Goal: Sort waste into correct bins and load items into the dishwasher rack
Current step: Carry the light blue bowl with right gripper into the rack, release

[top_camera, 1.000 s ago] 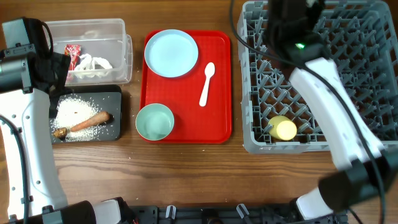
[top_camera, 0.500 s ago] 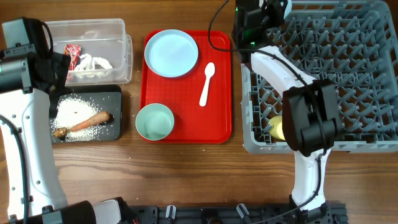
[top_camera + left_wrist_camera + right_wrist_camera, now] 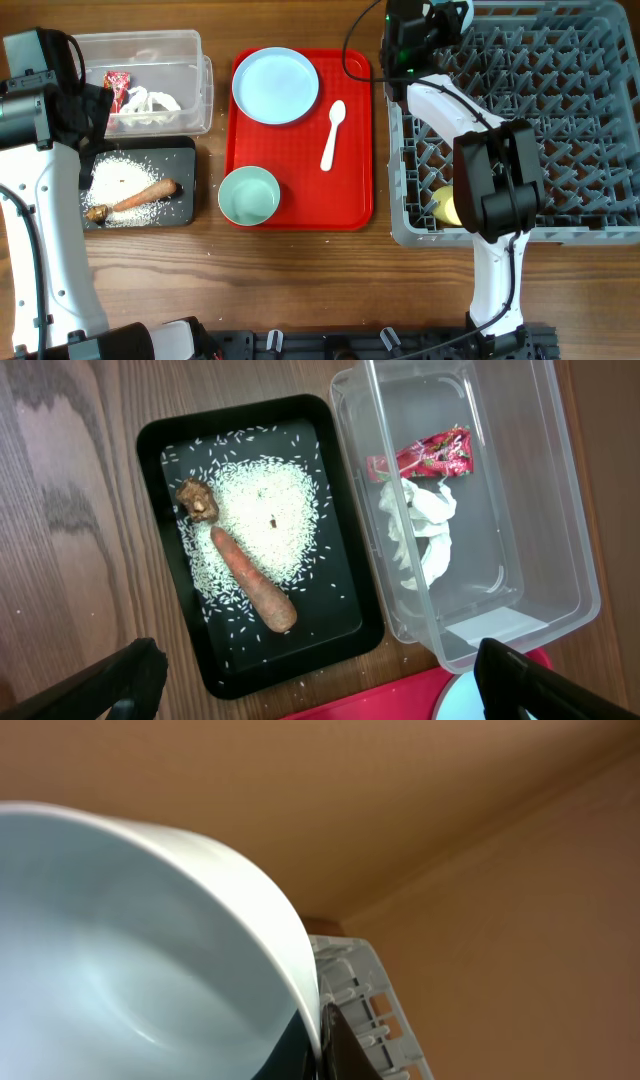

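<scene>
Close to the robot, the yellow cup (image 3: 441, 208) sits at the near edge of the grey rack (image 3: 580, 120), partly behind the right arm. One pale bowl (image 3: 248, 195) waits on the red tray (image 3: 350, 150). The black tray (image 3: 186, 210) holds the rice (image 3: 125, 178), the carrot stick (image 3: 145, 195) and the dark lump (image 3: 198, 500). The left gripper (image 3: 330, 680) hangs above it, wide apart and empty.

A bit further off, the spoon (image 3: 332, 133) and the blue plate (image 3: 275, 86) lie on the red tray. The clear tub (image 3: 150, 45) holds the red wrapper (image 3: 117, 82) and the white paper (image 3: 150, 100).

Farthest away, the right gripper (image 3: 440, 22) is at the rack's far left corner. It grips the second bowl (image 3: 140, 950).

A second ago this arm stretched across the rack. It has swung to that corner and now hardly moves. I think it is about to set the bowl among the pegs. The waste looks sorted, so the pale bowl, spoon and plate are left to load.
</scene>
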Controlling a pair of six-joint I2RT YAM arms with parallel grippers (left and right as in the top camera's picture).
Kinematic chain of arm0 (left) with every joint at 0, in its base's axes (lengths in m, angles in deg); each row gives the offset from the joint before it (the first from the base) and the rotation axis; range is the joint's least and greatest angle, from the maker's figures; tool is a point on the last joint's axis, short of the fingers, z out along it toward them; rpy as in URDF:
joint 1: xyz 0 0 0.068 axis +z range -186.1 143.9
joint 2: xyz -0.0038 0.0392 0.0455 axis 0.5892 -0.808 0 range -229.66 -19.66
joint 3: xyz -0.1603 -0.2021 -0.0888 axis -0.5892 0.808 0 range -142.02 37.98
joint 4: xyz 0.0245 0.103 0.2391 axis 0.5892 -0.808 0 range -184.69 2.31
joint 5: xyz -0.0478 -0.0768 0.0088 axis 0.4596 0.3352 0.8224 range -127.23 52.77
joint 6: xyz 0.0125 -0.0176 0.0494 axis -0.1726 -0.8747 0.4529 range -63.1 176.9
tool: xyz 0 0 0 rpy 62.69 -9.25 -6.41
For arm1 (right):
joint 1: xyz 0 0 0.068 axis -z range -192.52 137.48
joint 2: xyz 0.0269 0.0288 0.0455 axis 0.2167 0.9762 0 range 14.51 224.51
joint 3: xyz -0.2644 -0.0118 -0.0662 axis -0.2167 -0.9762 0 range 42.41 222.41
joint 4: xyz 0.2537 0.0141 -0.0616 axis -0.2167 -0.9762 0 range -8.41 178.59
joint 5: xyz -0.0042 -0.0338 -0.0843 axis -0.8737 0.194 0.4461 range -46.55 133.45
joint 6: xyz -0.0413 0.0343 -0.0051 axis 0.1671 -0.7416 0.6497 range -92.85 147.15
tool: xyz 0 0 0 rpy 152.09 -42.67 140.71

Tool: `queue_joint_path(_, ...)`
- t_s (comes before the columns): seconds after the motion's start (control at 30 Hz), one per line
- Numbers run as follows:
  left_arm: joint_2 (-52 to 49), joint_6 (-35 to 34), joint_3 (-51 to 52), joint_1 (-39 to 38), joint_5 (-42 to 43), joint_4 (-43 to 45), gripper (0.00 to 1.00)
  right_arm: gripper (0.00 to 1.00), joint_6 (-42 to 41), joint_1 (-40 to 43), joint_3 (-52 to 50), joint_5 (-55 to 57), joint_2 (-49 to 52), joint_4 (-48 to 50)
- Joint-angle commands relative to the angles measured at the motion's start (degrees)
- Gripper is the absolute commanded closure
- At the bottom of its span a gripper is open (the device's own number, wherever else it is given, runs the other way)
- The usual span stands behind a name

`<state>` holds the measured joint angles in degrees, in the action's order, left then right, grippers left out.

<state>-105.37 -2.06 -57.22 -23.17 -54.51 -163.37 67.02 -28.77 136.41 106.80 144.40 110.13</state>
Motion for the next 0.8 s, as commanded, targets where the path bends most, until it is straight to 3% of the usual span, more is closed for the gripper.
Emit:
queue_joint_path(0.0,0.2,0.5,-0.7,0.0,-0.3,0.0,0.0,0.96,-1.6,0.6,0.2,-1.9,1.9,-0.3)
queue_joint_path(0.2,0.2,0.5,-0.7,0.0,-0.3,0.0,0.0,0.95,-2.9,-1.0,0.2,-6.2,1.9,-6.7)
queue_joint_path(0.33,0.2,0.5,-0.7,0.0,-0.3,0.0,0.0,0.82,-2.4,-2.8,0.2,-6.1,1.9,-9.6)
queue_joint_path(0.4,0.2,0.5,-0.7,0.0,-0.3,0.0,0.0,0.72,-2.4,-3.3,0.2,-5.9,1.9,-10.3)
queue_joint_path(0.43,0.2,0.5,-0.7,0.0,-0.3,0.0,0.0,0.6,-2.4,-3.6,0.2,-5.2,1.9,-10.2)
queue_joint_path(0.47,0.2,0.5,-0.7,0.0,-0.3,0.0,0.0,0.4,-2.4,-3.9,0.2,-4.9,1.9,-10.2)
queue_joint_path(0.57,0.2,0.5,-0.7,0.0,-0.3,0.0,0.0,0.17,-2.3,-4.9,0.2,-4.6,1.9,-10.2)
queue_joint_path(0.63,0.2,0.5,-0.7,0.0,-0.3,0.0,0.0,0.09,-2.3,-6.1,0.2,-4.2,1.9,-10.2)
queue_joint_path(0.77,0.2,0.5,-0.7,0.0,-0.3,0.0,0.0,0.06,-1.9,-8.3,0.2,-3.3,1.5,-10.2)
